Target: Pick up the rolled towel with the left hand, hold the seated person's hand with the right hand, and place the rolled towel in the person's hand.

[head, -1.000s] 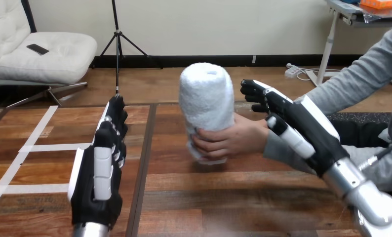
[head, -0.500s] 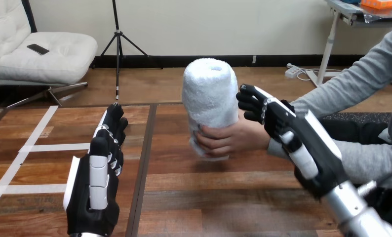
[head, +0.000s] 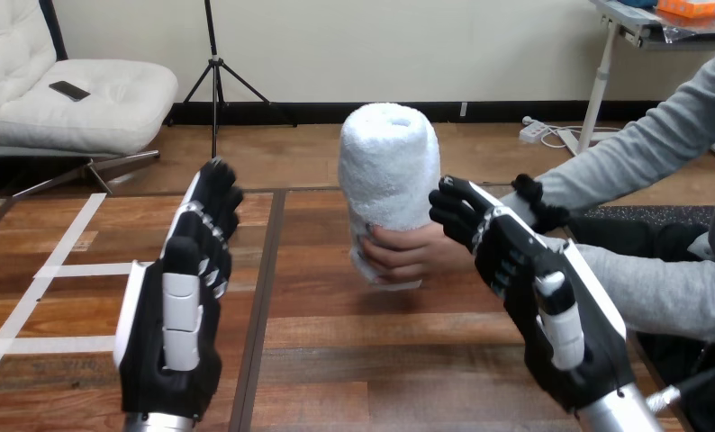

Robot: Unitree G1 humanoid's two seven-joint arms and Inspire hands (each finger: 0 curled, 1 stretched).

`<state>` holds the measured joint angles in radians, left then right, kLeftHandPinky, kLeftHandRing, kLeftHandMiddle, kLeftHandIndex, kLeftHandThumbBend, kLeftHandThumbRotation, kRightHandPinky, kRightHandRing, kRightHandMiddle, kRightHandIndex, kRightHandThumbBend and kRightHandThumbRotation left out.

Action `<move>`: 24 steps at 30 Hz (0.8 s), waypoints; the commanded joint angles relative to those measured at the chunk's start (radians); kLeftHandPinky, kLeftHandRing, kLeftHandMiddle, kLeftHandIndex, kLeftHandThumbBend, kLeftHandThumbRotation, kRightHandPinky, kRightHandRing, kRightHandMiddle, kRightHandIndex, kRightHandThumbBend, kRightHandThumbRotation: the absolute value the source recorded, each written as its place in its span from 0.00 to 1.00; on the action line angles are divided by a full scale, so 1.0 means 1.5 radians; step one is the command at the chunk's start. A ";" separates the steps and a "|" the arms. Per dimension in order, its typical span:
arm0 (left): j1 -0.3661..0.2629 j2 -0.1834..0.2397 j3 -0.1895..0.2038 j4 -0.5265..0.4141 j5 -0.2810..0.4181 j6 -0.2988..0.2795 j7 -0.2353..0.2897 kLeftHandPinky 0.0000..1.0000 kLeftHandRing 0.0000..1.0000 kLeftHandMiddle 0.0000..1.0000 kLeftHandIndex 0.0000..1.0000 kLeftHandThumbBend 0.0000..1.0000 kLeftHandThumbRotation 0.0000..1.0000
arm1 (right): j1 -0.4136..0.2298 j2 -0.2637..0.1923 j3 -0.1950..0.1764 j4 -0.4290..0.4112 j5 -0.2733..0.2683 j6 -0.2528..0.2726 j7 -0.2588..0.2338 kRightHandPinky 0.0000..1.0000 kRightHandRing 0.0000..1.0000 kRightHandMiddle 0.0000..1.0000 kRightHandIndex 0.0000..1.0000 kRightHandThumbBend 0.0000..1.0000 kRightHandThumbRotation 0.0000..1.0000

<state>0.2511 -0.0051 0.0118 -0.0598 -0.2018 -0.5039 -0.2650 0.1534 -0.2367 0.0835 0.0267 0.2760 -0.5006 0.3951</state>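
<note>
Wooden table (head: 354,369) planks run under everything, with white tape lines (head: 70,268) marked on them well to the left of the rolled towel (head: 388,171). That towel stands upright, lifted just clear of the boards, its lower end wrapped by the person's hand (head: 412,252), which reaches in from the right on a grey sleeve. The robot's left hand (head: 178,315) is raised well to the left of the towel, its thumb side to the camera and fingers (head: 212,202) straight and close together, holding nothing and touching nothing. The robot's right hand (head: 534,279) lies just right of the towel, over the person's wrist, open in the air and nearer the camera than the person's hand. It does not grip the wrist.
</note>
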 commanded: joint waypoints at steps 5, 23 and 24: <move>0.007 -0.006 -0.030 -0.038 0.007 -0.014 -0.006 0.98 0.96 0.96 0.93 0.78 1.00 | 0.013 0.024 -0.009 -0.052 0.022 0.000 0.006 0.97 0.91 0.90 0.89 1.00 1.00; 0.021 -0.016 -0.056 -0.022 0.019 -0.046 -0.007 0.97 0.94 0.95 0.93 0.75 1.00 | 0.074 0.073 -0.005 -0.068 0.064 -0.008 0.016 0.91 0.88 0.87 0.88 0.99 1.00; 0.022 -0.018 -0.058 -0.022 0.019 -0.048 -0.006 0.96 0.94 0.95 0.93 0.75 1.00 | 0.077 0.076 -0.005 -0.068 0.064 -0.009 0.016 0.91 0.88 0.87 0.88 0.99 1.00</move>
<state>0.2531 -0.0137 -0.0407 -0.0775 -0.1843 -0.5484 -0.2759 0.2827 -0.1541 0.0817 -0.0143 0.3544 -0.4937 0.4184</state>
